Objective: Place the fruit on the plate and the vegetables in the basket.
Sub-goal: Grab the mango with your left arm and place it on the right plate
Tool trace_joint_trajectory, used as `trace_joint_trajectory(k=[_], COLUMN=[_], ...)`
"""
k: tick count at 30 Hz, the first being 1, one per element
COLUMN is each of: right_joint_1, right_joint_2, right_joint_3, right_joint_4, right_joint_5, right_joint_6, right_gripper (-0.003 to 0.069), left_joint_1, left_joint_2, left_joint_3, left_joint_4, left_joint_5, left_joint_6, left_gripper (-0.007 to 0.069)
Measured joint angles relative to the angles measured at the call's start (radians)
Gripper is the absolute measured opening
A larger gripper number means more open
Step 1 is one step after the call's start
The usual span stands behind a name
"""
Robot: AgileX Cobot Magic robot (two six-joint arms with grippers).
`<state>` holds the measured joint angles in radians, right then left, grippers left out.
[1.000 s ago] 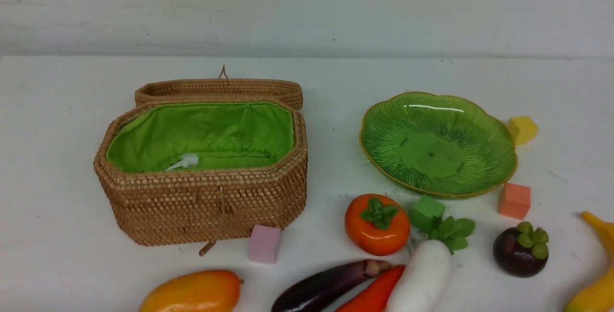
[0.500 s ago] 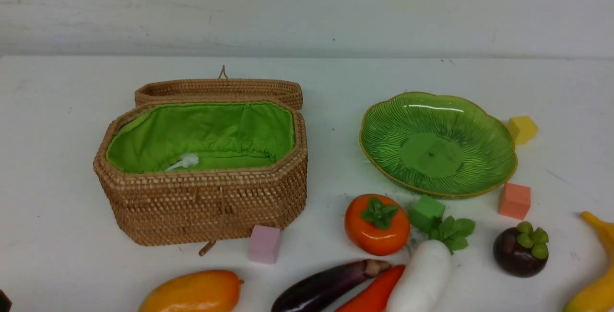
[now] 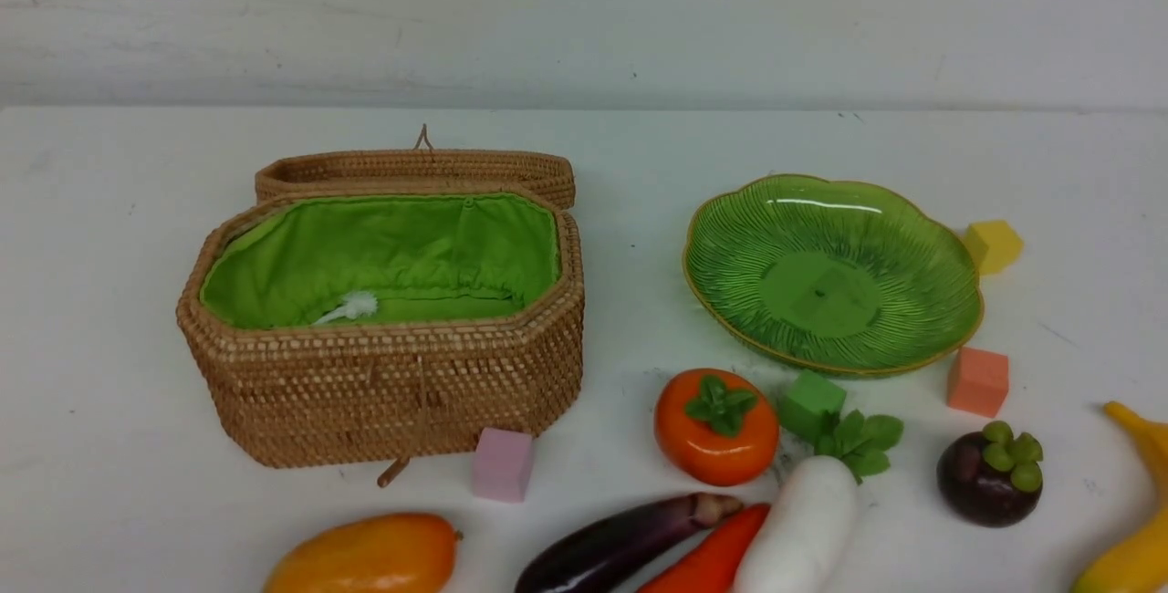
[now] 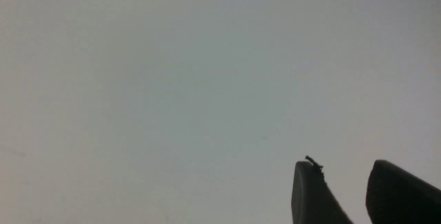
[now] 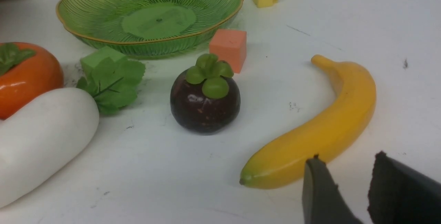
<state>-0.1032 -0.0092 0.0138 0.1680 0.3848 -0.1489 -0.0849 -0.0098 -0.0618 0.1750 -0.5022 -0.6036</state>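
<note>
Holding green lining [image 3: 411, 246], white tassel [image 3: 351, 306]: basket [image 3: 383, 392]; persimmon [image 3: 716, 429] near plate [image 3: 876, 228].

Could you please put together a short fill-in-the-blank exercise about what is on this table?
1. The brown woven wicker basket has its hinged lid ____.
2. The small foam cube beside the basket's front corner is coloured ____.
3. The scalloped green glass plate is completely ____.
4. The dark purple round mangosteen sits between the white radish and the curved yellow ____.
Missing words: open; pink; empty; banana.
</note>
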Motion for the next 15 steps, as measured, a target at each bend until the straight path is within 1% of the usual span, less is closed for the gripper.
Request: trace_joint_trajectory(k=[2, 5, 6, 7, 9, 10, 11, 13, 15], right_joint_1=[0.000, 0.000, 0.000, 0.000, 0.000, 0.000, 0.000, 0.000, 0.000], right_joint_2=[0.000, 0.000, 0.000, 0.000, 0.000, 0.000, 0.000, 0.000, 0.000], right_joint_3=[0.000, 0.000, 0.000, 0.000, 0.000, 0.000, 0.000, 0.000, 0.000], right_joint_4=[0.000, 0.000, 0.000, 0.000, 0.000, 0.000, 0.000, 0.000, 0.000], right_joint_5=[0.000, 0.000, 0.000, 0.000, 0.000, 0.000, 0.000, 0.000, 0.000], right_joint_6=[0.000, 0.000, 0.000, 0.000, 0.000, 0.000, 0.000, 0.000, 0.000], right_gripper=[0.0242, 0.0242, 0.0242, 0.0242, 0.0242, 0.0242, 0.0242, 0.0242, 0.0242], left_joint_1=[0.000, 0.000, 0.000, 0.000, 0.000, 0.000, 0.000, 0.000, 0.000], left_joint_2=[0.000, 0.027, 0.027, 0.054, 0.138, 0.187, 0.212, 0.306, 0.392], left_joint_3=[-0.088, -0.310, -0.325, -0.401, -0.579, -0.661, -0.698, -0.807, -0.858], left_joint_4=[-0.005, -0.026, -0.026, -0.028, -0.032, -0.037, -0.038, -0.043, -0.040], left_joint_5=[0.059, 0.197, 0.218, 0.264, 0.450, 0.574, 0.665, 0.911, 1.138], left_joint_6=[0.000, 0.000, 0.000, 0.000, 0.000, 0.000, 0.000, 0.000, 0.000], left_gripper=[0.0239, 0.0239, 0.0239, 0.0239, 0.0239, 0.0239, 0.0239, 0.0239, 0.0239])
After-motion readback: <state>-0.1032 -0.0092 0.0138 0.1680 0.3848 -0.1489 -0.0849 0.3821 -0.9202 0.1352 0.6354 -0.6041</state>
